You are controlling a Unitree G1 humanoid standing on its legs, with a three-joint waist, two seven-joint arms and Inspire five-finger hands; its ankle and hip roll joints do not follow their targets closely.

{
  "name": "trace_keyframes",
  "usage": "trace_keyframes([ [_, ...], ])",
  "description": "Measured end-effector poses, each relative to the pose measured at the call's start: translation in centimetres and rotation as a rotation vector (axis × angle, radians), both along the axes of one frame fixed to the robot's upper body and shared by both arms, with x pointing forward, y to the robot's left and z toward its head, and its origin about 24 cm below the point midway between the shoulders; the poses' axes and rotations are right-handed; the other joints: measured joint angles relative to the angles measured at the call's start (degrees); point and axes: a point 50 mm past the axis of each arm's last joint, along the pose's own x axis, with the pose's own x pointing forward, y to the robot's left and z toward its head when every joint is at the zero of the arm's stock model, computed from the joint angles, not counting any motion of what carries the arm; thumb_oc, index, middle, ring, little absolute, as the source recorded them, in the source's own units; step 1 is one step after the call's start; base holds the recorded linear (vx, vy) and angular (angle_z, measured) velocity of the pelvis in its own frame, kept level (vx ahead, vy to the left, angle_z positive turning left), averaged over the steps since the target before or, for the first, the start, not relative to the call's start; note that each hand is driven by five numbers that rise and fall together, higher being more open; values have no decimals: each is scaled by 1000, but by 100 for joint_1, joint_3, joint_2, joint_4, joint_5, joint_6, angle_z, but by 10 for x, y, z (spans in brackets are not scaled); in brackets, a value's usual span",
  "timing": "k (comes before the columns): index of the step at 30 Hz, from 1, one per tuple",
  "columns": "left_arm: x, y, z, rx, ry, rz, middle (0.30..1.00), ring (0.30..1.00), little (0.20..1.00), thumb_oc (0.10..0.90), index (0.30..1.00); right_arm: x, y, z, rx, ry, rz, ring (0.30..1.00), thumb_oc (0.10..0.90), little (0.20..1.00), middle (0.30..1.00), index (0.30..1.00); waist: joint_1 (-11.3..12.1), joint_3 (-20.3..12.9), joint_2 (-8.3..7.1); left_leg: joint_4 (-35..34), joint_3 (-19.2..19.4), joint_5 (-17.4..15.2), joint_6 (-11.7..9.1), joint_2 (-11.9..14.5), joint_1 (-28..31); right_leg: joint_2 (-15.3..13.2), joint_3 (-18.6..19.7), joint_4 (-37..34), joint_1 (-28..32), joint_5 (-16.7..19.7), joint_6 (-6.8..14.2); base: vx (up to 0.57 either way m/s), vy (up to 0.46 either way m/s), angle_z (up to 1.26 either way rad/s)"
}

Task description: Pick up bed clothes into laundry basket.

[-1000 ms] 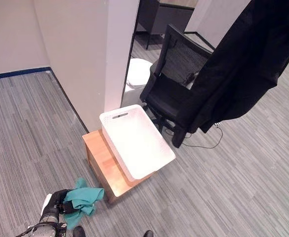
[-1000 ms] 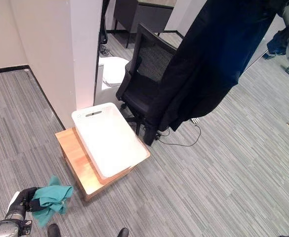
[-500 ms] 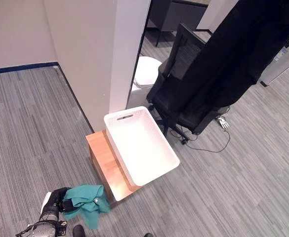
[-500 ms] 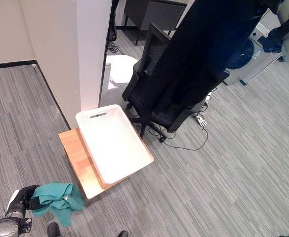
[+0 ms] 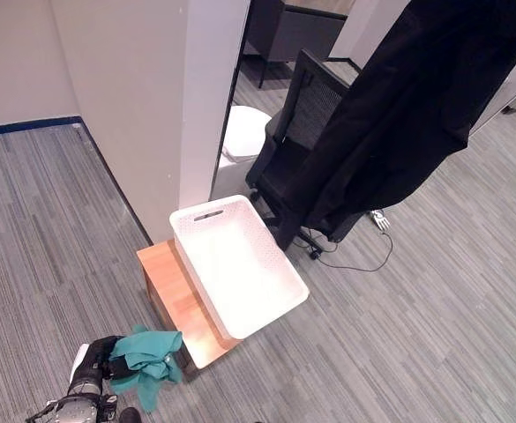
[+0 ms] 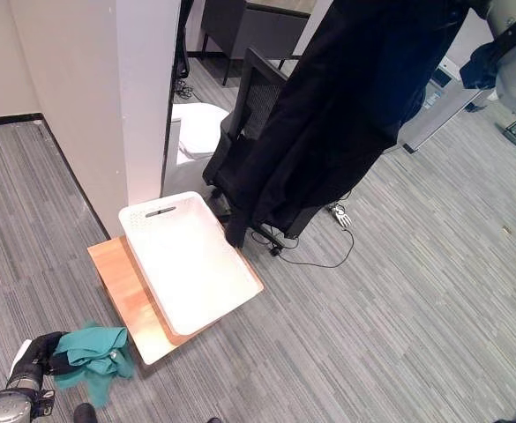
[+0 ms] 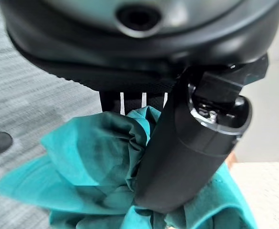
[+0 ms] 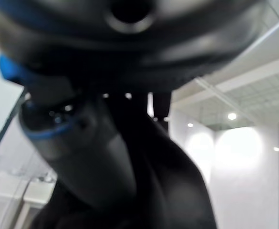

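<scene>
A teal cloth (image 5: 149, 356) hangs bunched from my left hand (image 5: 97, 366), low beside the near corner of the wooden table (image 5: 163, 284). In the left wrist view the thumb (image 7: 187, 157) presses the teal cloth (image 7: 91, 162) against the fingers. A white perforated laundry basket (image 5: 240, 273) stands on that table with nothing in it. A long black garment (image 6: 346, 115) hangs from up high at the right, where my right arm is raised. In the right wrist view my right hand (image 8: 77, 152) is curled on the dark cloth (image 8: 168, 191).
A black office chair (image 5: 303, 119) stands right behind the basket, partly covered by the hanging garment. A white pillar (image 5: 209, 88) rises to the left of the chair, with a white round object (image 5: 244, 132) behind it. A cable (image 5: 355, 260) lies on the grey carpet.
The whole picture has shifted as the head moved. The black garment has swung across the chair. The teal cloth stays in my left hand by the table corner.
</scene>
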Motion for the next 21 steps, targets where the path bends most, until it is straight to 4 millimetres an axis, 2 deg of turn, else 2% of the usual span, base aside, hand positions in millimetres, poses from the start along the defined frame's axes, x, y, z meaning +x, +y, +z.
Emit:
trace_keyframes([
  [5,3,-4,-1,-5,2,-16,300,300,300,400,300,2,3,-1,12,6,17,300,400,300,300,300,-4,47,64,-7,-1,0,0,-2,0,6,-2,-30,5,-44,39,-3,13,-1],
  [10,-3,-4,-6,-13,25,-5,300,300,300,400,300,3,12,-12,-4,44,63,300,400,300,300,300,-11,78,104,-54,-9,-2,-2,-15,-21,14,-57,-74,-1,-88,44,-2,1,1],
  [21,-10,-3,-9,-13,45,1,300,300,300,400,300,6,9,-18,9,67,54,300,400,300,300,300,3,81,108,-175,-14,-20,-4,-57,-34,-20,-54,12,-85,-126,58,-1,5,1],
])
